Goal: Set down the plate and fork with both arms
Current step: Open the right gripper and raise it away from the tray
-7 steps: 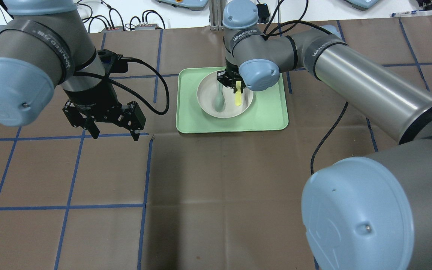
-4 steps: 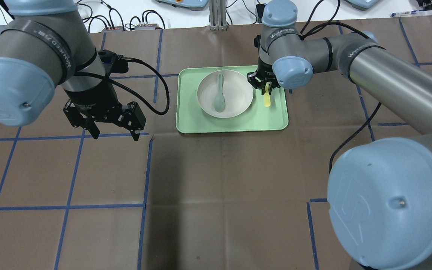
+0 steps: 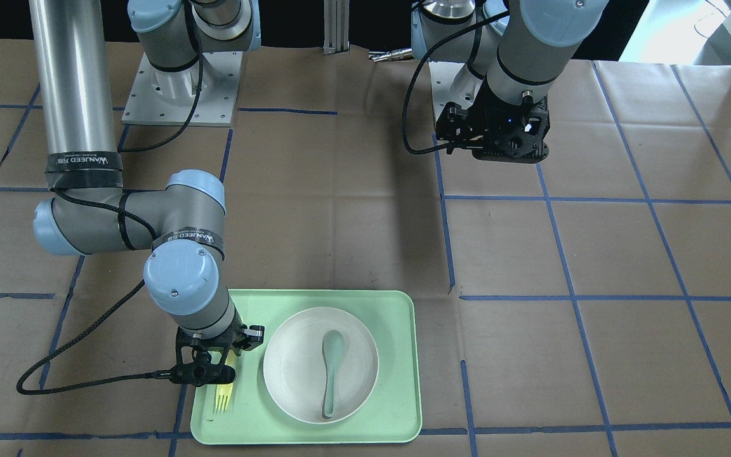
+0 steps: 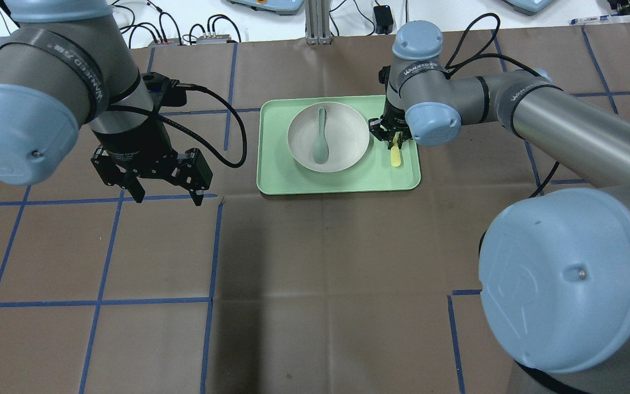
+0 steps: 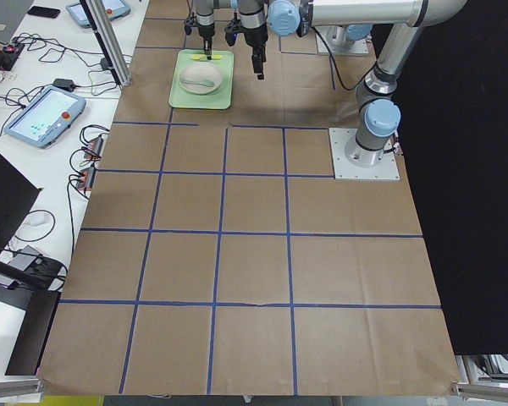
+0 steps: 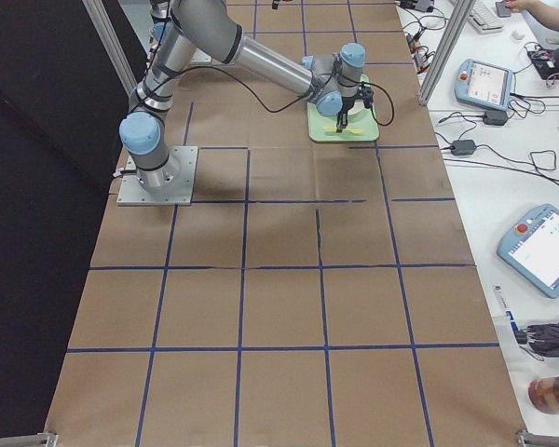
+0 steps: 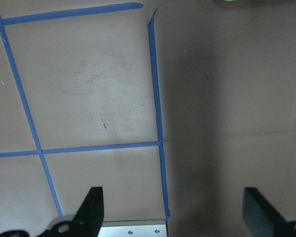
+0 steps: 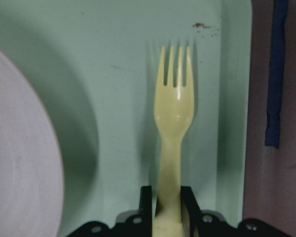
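The off-white plate sits on the mint-green tray with a grey-green spoon lying in it. My right gripper is shut on the handle of the yellow fork, low over the tray's strip to the right of the plate. In the right wrist view the fork points away from the gripper, beside the plate; I cannot tell whether it touches the tray. The front view shows the fork and plate. My left gripper is open and empty above the table, left of the tray.
The table is covered in brown paper with a grid of blue tape lines. A black cable hangs from the left wrist. Cables and teach pendants lie beyond the table's far edge. The left wrist view shows mostly bare paper and tape.
My right gripper has carried the fork from above the plate rightward to the tray's strip beside the plate and brought it lower. The left arm has not moved.
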{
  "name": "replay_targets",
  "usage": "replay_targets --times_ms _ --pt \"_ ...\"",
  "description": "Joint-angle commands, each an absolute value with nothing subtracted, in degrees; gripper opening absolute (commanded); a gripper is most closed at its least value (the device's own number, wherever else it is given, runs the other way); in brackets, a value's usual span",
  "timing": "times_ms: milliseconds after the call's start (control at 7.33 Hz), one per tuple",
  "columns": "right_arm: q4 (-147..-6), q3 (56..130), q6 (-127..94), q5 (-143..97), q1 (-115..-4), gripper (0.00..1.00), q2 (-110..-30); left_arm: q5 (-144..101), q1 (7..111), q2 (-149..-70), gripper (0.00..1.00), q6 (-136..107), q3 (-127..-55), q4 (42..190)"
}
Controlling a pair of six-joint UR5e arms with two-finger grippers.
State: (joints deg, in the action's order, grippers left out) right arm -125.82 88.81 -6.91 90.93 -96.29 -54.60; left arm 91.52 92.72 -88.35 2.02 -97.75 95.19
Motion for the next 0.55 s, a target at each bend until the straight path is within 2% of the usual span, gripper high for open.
replay_targets --times_ms 0,409 --pt "-125.8 88.5 -6.9 91.2 -95.9 1.00 -55.0 91.5 92.7 -88.4 1.00 2.1 -97.8 95.2" --pt "-120.5 89.0 -2.7 91.4 -95.4 1.00 -62.2 91.5 92.7 -88.6 1.00 2.0 -97.8 95.2"
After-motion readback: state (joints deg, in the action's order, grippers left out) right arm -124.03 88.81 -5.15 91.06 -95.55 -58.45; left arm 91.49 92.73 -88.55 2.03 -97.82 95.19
